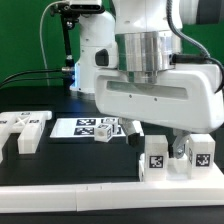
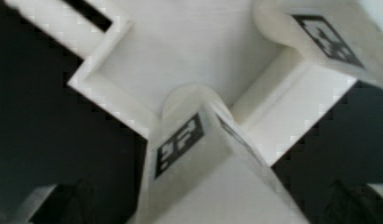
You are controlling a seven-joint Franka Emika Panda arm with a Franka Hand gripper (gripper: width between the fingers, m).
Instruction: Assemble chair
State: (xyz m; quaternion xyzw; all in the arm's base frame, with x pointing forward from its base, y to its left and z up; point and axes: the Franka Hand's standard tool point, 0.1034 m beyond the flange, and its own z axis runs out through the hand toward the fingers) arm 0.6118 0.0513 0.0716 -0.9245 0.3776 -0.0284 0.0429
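Low over the exterior view's right foreground, at the end of the white Panda arm (image 1: 150, 45): the gripper (image 1: 157, 146). Fingers (image 1: 135, 135) dark and spread wide, pinching nothing. Between and just below them, the white chair piece (image 1: 155, 162), upright on a white base, a black-and-white tag on its near face. Just beside it, toward the exterior view's right, a second tagged block (image 1: 200, 155); whether joined to the first, cannot tell. Along the front edge, close before both, the long white border rail (image 1: 70, 190).

From the wrist view, the same spread: gripper (image 2: 193, 210) with blurred dark fingertips (image 2: 55, 205) standing off on either side of the white chair piece (image 2: 214, 172), a strip of black between each fingertip and the part. Sharp ridge of that piece pointing toward the camera, one tag on its slanted face, another tag on a farther white part.

Elsewhere in the exterior view: the marker board (image 1: 72, 128) flat at mid-table; a small chair block (image 1: 103, 130) at the board's front edge, near its middle; flat chair parts (image 1: 25, 128) lying well apart at the exterior view's left.
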